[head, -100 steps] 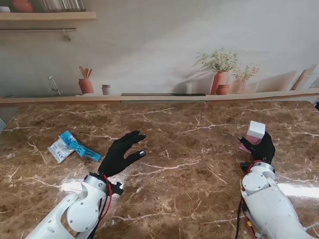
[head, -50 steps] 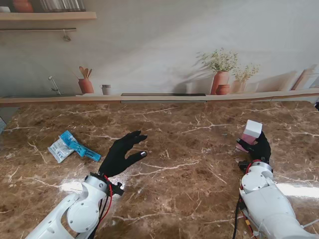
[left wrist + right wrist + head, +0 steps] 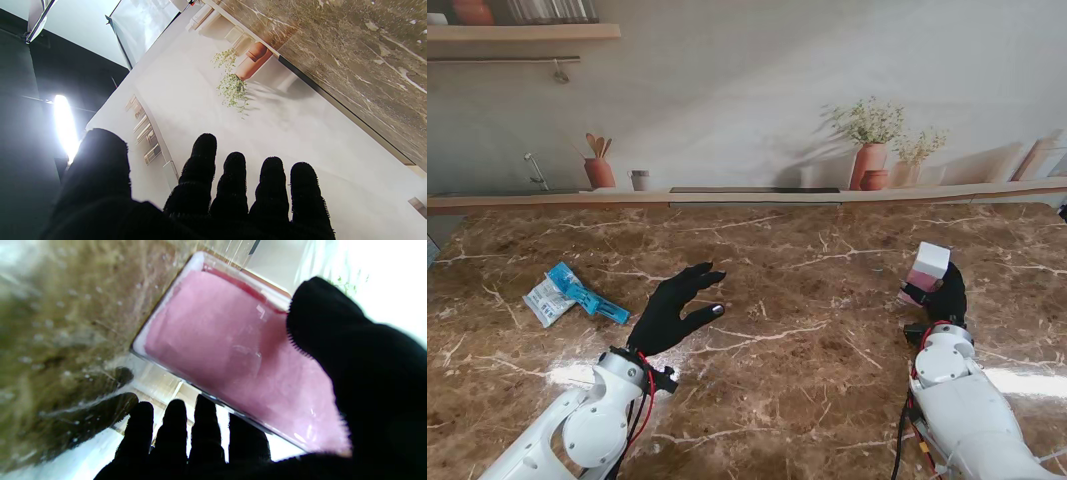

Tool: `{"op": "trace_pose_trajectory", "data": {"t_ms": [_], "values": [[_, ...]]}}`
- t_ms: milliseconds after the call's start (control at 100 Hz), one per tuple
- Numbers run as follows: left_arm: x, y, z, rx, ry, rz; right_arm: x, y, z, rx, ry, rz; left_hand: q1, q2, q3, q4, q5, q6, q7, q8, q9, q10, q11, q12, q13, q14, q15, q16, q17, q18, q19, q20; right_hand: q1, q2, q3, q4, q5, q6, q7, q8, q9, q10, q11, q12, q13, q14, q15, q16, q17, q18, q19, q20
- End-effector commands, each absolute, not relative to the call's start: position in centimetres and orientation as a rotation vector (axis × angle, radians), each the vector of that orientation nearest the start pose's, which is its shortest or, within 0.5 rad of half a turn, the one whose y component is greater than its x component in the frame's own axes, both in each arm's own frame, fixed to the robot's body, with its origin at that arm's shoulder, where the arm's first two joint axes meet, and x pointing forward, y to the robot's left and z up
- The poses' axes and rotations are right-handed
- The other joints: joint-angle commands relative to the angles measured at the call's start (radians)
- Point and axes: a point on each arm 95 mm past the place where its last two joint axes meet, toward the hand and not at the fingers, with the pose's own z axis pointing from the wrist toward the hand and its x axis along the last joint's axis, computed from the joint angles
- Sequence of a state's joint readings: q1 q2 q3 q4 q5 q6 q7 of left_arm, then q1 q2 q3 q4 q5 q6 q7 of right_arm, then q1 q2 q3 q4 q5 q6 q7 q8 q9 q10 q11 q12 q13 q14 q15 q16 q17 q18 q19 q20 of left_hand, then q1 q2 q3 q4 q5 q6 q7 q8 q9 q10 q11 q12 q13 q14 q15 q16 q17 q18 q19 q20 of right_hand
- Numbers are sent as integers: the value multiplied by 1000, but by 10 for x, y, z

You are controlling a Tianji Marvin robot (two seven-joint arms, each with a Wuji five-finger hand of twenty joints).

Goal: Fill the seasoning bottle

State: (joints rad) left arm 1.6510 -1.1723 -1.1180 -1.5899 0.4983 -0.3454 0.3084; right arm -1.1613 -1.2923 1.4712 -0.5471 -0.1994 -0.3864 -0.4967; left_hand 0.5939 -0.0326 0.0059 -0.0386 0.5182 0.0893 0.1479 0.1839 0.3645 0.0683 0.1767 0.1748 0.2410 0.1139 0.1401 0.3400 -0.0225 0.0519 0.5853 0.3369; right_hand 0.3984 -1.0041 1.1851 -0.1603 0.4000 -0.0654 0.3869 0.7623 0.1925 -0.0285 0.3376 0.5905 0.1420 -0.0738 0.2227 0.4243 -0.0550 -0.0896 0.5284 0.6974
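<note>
Brown marble-patterned table with pale veining fills the lower part of the stand view, glossy enough to show bright glare patches near both arms. Along its far edge runs a printed kitchen backdrop: terracotta vases with dried sprigs, a utensil pot, a wooden shelf at upper left. Right hand, black-gloved, grasps the seasoning bottle, a clear rectangular container holding pink granules under a white cap, tilted and lifted off the surface at the right side of the table. In the right wrist view the thumb presses one face while the fingers curl under the other. Left hand hovers over the table with fingers spread, holding nothing. Blue-and-white refill packet lies flat, left of that hand.
</note>
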Motion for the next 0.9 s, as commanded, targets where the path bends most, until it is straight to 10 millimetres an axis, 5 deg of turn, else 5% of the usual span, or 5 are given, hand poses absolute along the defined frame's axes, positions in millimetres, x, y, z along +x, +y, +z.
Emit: {"op": "trace_pose_trajectory", "data": {"t_ms": [0,230,540,780,890], "values": [[352,-61,-334,-1480,1060,-2263,454,-177,-442,1887,76,1615,24,-2,-20,20,14,-39,9,16,2,-23,-6,5,9,-48,-17,-6,-10,-34,-30,-5,-56,-41,28,-38,52,-81,82,97,-39,8,-131,-131,-51,-17,-137,-66,6,9,-7,29],[352,-62,-334,-1483,1061,-2262,458,-174,-443,1856,27,1625,26,-2,-20,20,22,-43,14,19,5,-25,-4,5,11,-49,-15,-6,-10,-32,-25,-4,-57,-108,64,-50,234,-238,487,430,238,-89,-32,-210,79,-69,-8,-74,105,45,48,44],[351,-62,-333,-1497,1059,-2263,456,-170,-445,1848,-42,1650,28,1,-20,18,39,-55,22,24,9,-35,-5,5,13,-55,-16,-6,-11,-29,-16,-2,80,-157,46,-194,636,-327,650,425,890,-96,100,-73,607,-46,199,31,257,87,324,61],[351,-61,-332,-1496,1057,-2264,456,-170,-446,1882,-33,1651,32,0,-21,18,52,-62,30,28,12,-40,-7,4,14,-62,-19,-8,-11,-30,-12,-4,223,-121,14,-208,388,-64,51,-142,1019,-178,298,330,712,-34,455,298,271,106,359,-17],[351,-61,-331,-1495,1058,-2263,455,-169,-449,1917,-7,1658,33,1,-21,17,54,-65,32,30,10,-40,-7,4,13,-64,-20,-9,-11,-30,-11,-5,249,-67,7,-183,405,-57,18,-268,997,-174,364,444,634,-28,606,426,249,103,353,-26]]}}
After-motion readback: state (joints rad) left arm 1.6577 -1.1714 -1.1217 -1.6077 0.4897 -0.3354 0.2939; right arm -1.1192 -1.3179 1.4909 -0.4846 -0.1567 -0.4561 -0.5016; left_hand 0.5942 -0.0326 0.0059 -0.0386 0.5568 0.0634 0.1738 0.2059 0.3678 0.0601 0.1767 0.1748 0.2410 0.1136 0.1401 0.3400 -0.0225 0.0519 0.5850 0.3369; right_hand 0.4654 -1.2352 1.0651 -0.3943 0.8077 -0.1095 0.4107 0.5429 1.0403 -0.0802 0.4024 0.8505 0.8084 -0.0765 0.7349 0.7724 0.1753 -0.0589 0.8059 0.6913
